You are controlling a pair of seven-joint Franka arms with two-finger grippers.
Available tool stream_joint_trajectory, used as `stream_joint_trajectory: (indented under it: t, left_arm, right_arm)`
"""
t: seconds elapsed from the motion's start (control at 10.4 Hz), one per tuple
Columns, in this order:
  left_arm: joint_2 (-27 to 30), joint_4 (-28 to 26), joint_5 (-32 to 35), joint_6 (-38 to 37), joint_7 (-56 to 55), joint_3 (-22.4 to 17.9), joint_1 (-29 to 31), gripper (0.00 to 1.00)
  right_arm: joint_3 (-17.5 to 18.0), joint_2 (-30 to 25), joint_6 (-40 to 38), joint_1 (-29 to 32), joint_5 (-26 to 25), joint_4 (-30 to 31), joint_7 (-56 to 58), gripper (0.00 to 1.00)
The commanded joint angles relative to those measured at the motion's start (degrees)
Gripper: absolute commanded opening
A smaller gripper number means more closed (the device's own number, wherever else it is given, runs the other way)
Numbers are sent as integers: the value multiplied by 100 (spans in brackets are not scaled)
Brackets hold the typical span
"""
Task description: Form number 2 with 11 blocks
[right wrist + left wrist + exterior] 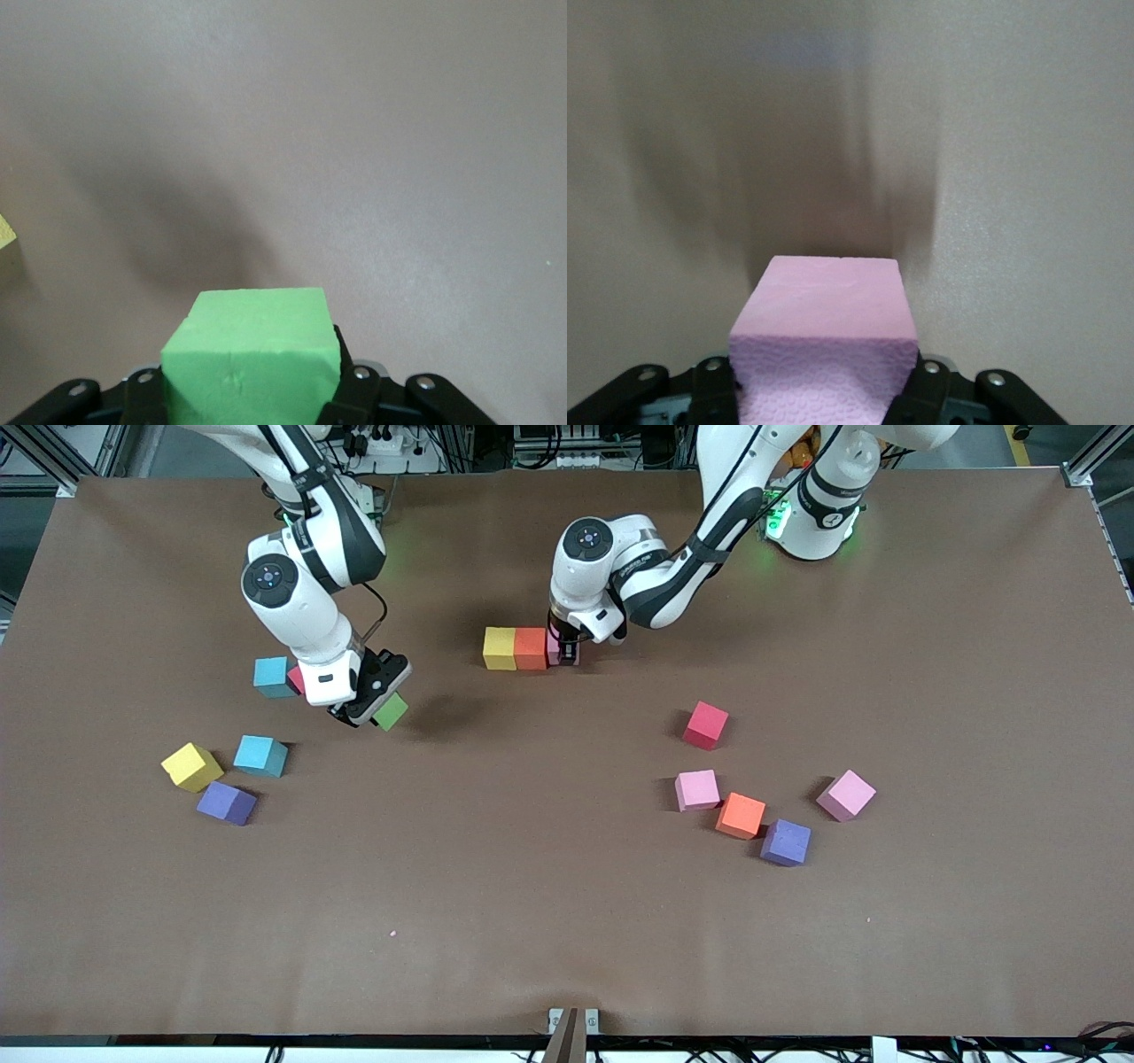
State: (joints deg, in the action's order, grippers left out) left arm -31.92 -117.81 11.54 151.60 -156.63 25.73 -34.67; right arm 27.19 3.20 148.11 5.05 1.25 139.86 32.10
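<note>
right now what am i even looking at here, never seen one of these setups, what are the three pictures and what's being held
Two white robot arms work at a brown table. The big picture looks down from a high camera facing them; the two small ones come from cameras on each arm's wrist.

The left gripper is shut on a pink block, low at the table beside an orange block and a yellow block, which touch in a row. This looks like the start of the number 2.

The right gripper is shut on a green block, in the air over the table.

Loose blocks lie scattered toward both ends of the table.
</note>
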Motion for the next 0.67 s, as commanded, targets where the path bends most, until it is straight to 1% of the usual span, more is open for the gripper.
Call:
stream_joint_trajectory:
  t: [0.0,0.19,0.38,0.57]
  left_arm:
    - [46,3,261,80,-527,-76,-83,4]
    - [11,47,261,115,-518,-94,-92,4]
    - [-147,178,409,115,-509,-199,-101,5]
    - [-262,267,454,115,-518,-208,-119,6]
  right_arm:
    - [-12,-57,-37,-57,16,-38,7,34]
    - [-12,4,-28,-39,7,-38,-2,32]
    - [-12,5,-37,-48,16,-38,-2,32]
    - [-12,-4,-37,-57,16,-38,-2,32]
